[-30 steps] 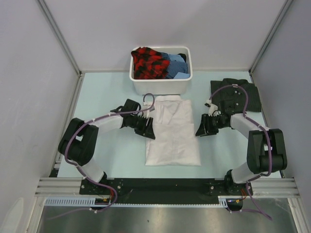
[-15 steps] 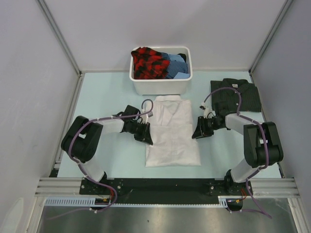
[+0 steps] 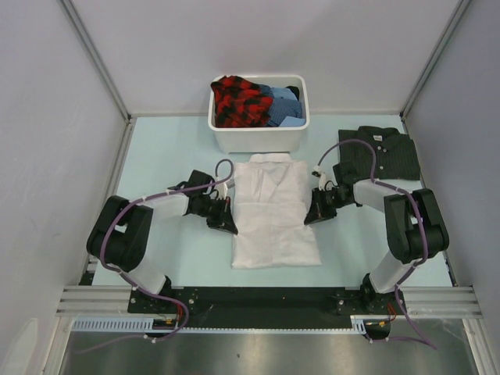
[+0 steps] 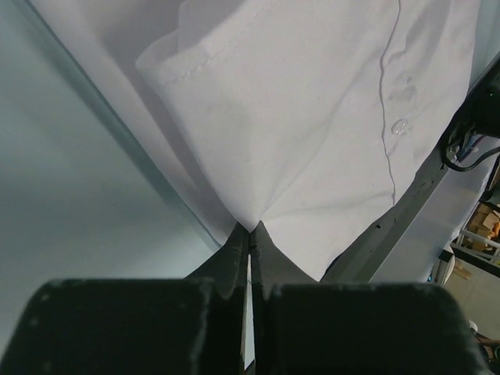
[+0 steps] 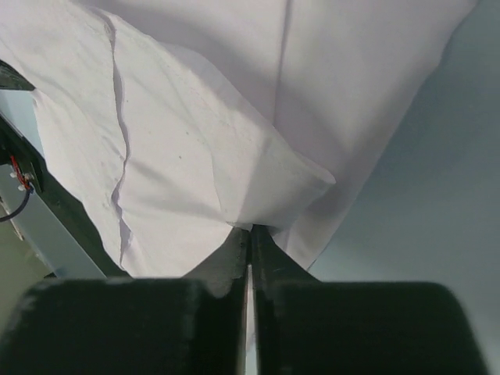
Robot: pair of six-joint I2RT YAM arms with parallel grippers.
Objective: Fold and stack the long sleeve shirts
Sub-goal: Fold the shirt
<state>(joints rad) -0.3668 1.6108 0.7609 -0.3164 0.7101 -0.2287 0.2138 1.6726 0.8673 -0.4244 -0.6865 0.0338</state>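
Note:
A white long sleeve shirt (image 3: pixel 273 207) lies folded lengthwise in the middle of the table, collar toward the back. My left gripper (image 3: pixel 231 225) is shut on its left edge, pinching the white cloth (image 4: pixel 312 148) at the fingertips. On the opposite side my right gripper (image 3: pixel 307 216) is shut on the right edge, with a fold of white cloth (image 5: pixel 258 180) caught between its fingers. A dark striped long sleeve shirt (image 3: pixel 378 155) lies folded at the back right, apart from both grippers.
A white plastic tub (image 3: pixel 258 130) holding red-black plaid and blue clothes stands at the back centre, just behind the white shirt's collar. Grey walls close the table on the left, right and back.
Both grippers have moved to the white shirt's side edges and closed on the cloth. The shirt's edges are slightly drawn in where they pinch.

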